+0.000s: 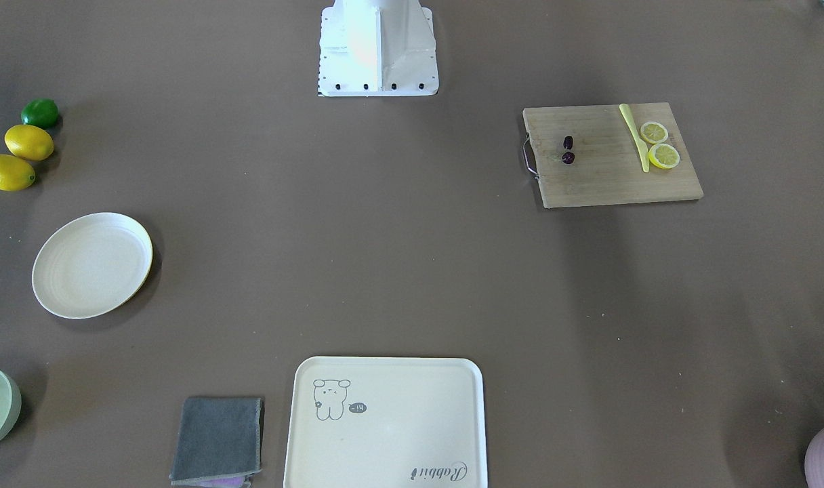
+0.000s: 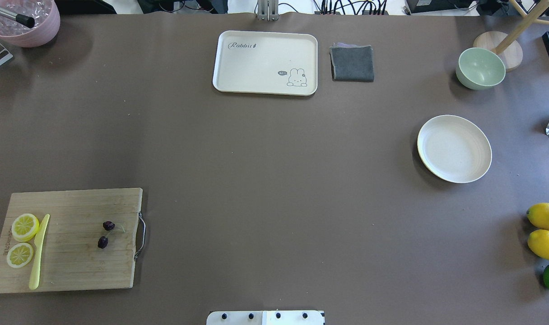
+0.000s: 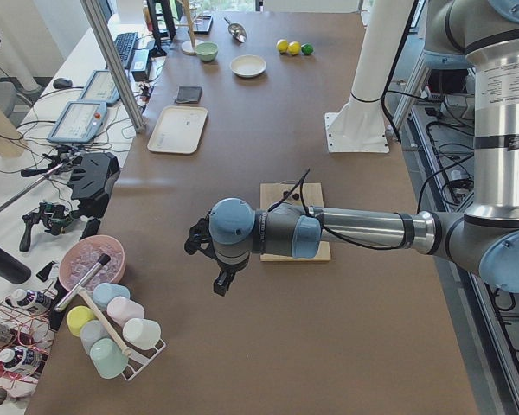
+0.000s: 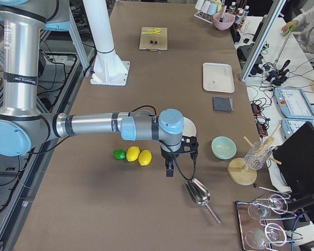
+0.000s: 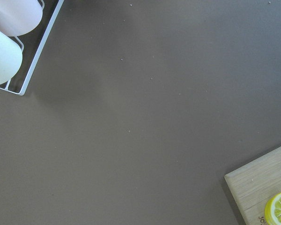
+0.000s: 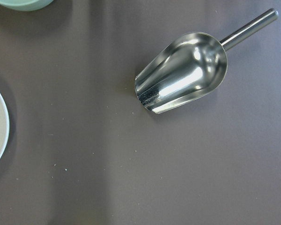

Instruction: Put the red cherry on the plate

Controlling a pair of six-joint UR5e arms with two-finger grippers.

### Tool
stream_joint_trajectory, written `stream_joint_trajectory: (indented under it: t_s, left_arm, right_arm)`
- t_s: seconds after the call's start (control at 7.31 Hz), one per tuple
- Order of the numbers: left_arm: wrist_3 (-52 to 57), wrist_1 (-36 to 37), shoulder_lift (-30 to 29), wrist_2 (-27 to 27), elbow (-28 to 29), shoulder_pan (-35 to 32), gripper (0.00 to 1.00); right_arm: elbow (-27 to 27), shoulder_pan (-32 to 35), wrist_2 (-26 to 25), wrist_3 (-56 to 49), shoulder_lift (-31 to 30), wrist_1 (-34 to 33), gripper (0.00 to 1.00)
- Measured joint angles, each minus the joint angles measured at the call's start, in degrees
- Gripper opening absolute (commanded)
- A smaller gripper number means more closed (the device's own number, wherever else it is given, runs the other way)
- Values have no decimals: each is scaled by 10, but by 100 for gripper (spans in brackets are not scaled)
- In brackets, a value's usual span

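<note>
Left claw [image 3: 218, 287]: open | red cherry [image 2: 103, 242]: on cutting board [image 2: 71, 266], at the end away from that claw | plate [image 2: 454, 148]: beside right claw [image 4: 169, 170], which is likewise open.

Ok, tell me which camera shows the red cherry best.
Overhead exterior: the red cherry lies on the cutting board, both fruits and stem clear. Front-facing shows it smaller; exterior right, distant dark specks; exterior left, the left arm covers most of the board; wrist cameras miss it.
</note>
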Motion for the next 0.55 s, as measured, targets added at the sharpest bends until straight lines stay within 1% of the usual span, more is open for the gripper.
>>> stream_joint_trajectory:
  t_s: [0.55]
  left_arm:
    - [6,-1,14,-1,-2,6,98]
  right_arm:
    - [0,0,12,0,0,0,100]
